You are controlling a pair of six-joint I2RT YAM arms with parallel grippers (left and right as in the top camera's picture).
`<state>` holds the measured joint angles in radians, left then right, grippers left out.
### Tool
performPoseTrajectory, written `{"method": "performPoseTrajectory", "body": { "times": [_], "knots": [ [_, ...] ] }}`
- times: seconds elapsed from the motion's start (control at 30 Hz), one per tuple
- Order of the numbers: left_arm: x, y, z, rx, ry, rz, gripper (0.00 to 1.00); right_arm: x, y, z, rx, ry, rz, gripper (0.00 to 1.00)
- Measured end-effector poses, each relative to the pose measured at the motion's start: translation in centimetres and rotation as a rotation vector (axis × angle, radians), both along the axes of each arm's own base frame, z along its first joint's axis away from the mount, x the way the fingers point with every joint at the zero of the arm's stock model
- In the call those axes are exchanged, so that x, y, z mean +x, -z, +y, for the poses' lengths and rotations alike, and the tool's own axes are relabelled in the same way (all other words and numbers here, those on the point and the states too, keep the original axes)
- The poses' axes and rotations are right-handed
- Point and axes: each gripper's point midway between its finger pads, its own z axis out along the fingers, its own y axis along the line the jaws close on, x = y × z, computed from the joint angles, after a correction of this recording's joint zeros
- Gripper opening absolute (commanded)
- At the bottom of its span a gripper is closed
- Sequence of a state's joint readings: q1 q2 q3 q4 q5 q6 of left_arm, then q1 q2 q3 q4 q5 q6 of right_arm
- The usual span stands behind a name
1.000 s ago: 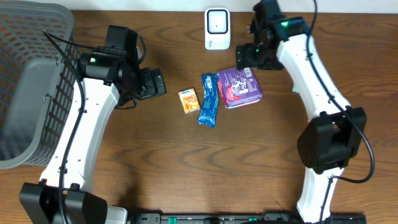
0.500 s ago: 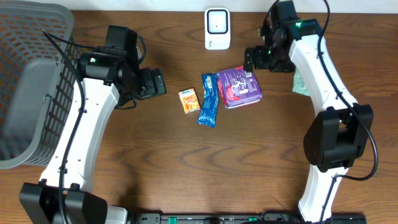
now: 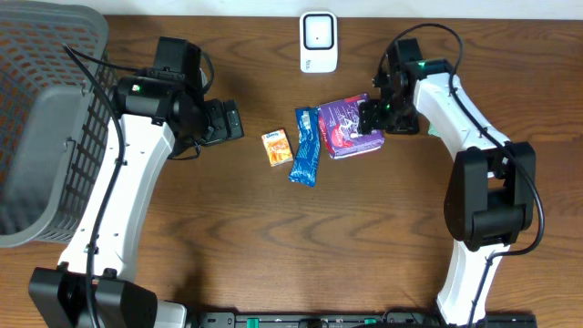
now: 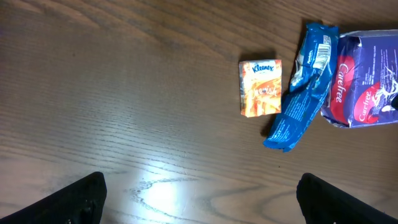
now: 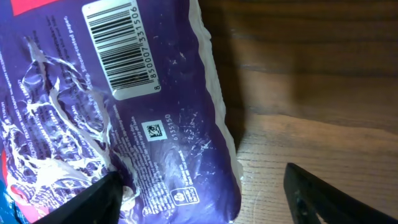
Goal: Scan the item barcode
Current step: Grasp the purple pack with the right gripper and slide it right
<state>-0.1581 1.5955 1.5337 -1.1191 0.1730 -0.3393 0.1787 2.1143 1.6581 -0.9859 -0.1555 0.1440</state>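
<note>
Three items lie mid-table: a purple pack (image 3: pixel 344 130), a blue wrapper (image 3: pixel 306 146) and a small orange tissue pack (image 3: pixel 276 148). The white scanner (image 3: pixel 318 41) stands at the back edge. My right gripper (image 3: pixel 374 115) hangs low over the purple pack's right edge, open. In the right wrist view, one finger is over the pack (image 5: pixel 124 124) and the other over bare wood, with the gripper (image 5: pixel 208 202) straddling the edge. The pack's barcode (image 5: pixel 118 46) faces up. My left gripper (image 3: pixel 224 121) is open over bare wood, left of the items, holding nothing (image 4: pixel 205 202).
A grey mesh basket (image 3: pixel 46 118) fills the far left. The left wrist view shows the tissue pack (image 4: pixel 261 87), blue wrapper (image 4: pixel 301 87) and purple pack (image 4: pixel 367 78) ahead of the fingers. Bare wood lies along the table's front.
My right arm swung from beside the scanner down onto the purple pack's right edge, and its jaws narrowed a little. The left arm and the items stayed put.
</note>
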Motion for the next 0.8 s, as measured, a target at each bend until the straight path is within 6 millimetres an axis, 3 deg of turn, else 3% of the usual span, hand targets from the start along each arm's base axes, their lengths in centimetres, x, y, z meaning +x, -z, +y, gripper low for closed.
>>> {"method": "performPoseTrajectory", "body": {
  "times": [0.23,0.43,0.63,0.7,0.77,0.8],
  "knots": [
    [0.0,0.0,0.0,0.0,0.0,0.0,0.98,0.0,0.2,0.2,0.009,-0.001,-0.001,0.73],
    [0.0,0.0,0.0,0.0,0.0,0.0,0.98,0.0,0.5,0.5,0.032,-0.009,-0.005,0.57],
    [0.0,0.0,0.0,0.0,0.0,0.0,0.98,-0.1,1.0,1.0,0.058,-0.012,-0.006,0.47],
    [0.0,0.0,0.0,0.0,0.0,0.0,0.98,-0.1,1.5,1.1,0.068,-0.014,-0.015,0.29],
    [0.0,0.0,0.0,0.0,0.0,0.0,0.98,-0.1,1.8,1.3,0.08,-0.016,-0.028,0.01],
    [0.0,0.0,0.0,0.0,0.0,0.0,0.98,0.0,1.8,1.3,0.085,-0.018,-0.042,0.01]
  ]
}}
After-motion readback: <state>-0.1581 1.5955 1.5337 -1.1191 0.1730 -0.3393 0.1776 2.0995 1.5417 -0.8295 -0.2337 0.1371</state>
